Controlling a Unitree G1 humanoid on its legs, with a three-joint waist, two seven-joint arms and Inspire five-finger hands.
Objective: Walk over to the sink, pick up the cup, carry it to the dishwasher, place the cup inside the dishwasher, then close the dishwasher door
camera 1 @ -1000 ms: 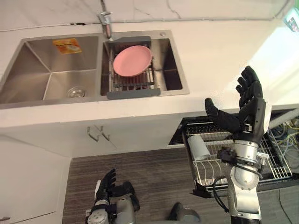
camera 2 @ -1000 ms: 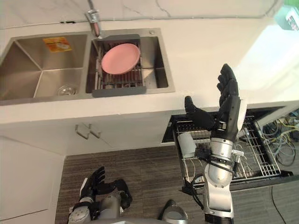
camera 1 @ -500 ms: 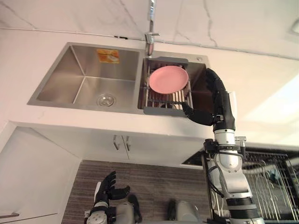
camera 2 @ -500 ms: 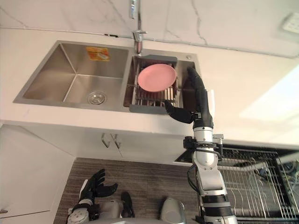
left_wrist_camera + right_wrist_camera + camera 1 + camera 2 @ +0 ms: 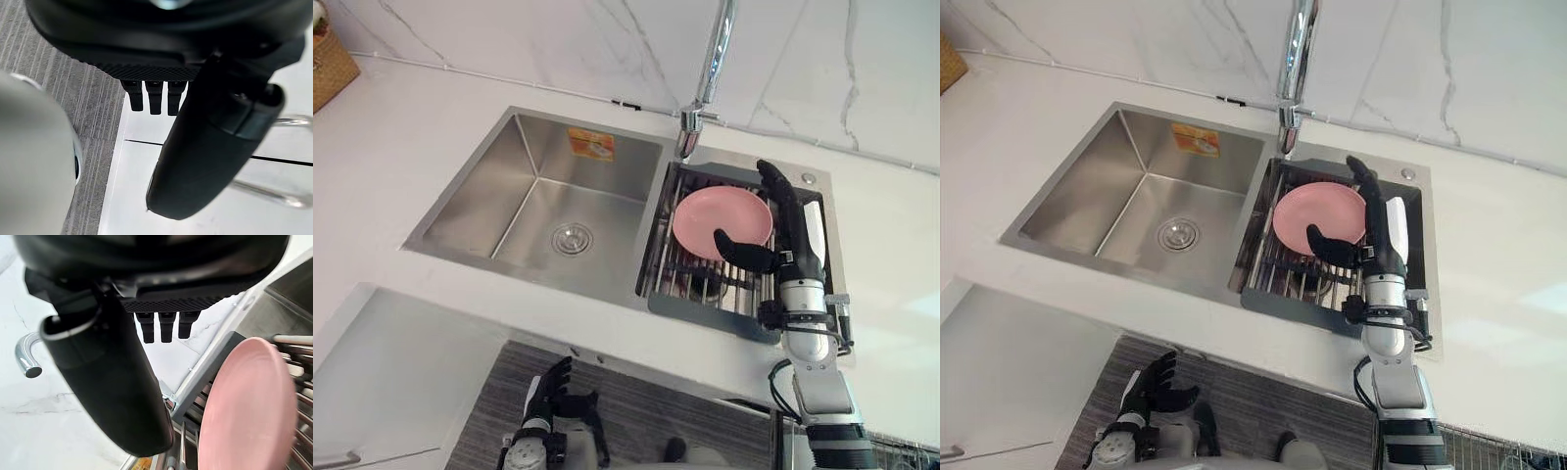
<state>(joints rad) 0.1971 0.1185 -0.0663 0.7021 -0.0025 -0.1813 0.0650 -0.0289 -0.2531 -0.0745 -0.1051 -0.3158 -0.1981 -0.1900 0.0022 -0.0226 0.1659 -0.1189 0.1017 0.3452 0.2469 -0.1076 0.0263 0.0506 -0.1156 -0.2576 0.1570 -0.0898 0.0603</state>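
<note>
My right hand (image 5: 795, 253) is raised over the sink's right basin, open, with straight fingers and the thumb (image 5: 115, 382) held out. It hovers just in front of a pink plate (image 5: 717, 213) and holds nothing. The plate leans in a wire dish rack (image 5: 700, 286) set in that basin. A dim round shape lies low in the rack under the plate; I cannot tell what it is. My left hand (image 5: 548, 394) hangs low near the floor, open and holding nothing.
The double steel sink (image 5: 499, 181) has a bare left basin with a drain (image 5: 572, 238). A chrome faucet (image 5: 710, 69) rises behind the divider. White counter surrounds the sink, with a wicker basket (image 5: 328, 54) at the far left. White cabinet fronts (image 5: 195, 196) stand below.
The camera has swung left and closer to the sink, so only an edge of the dishwasher rack still shows. My right hand, still open, now hovers over the right basin by the plate.
</note>
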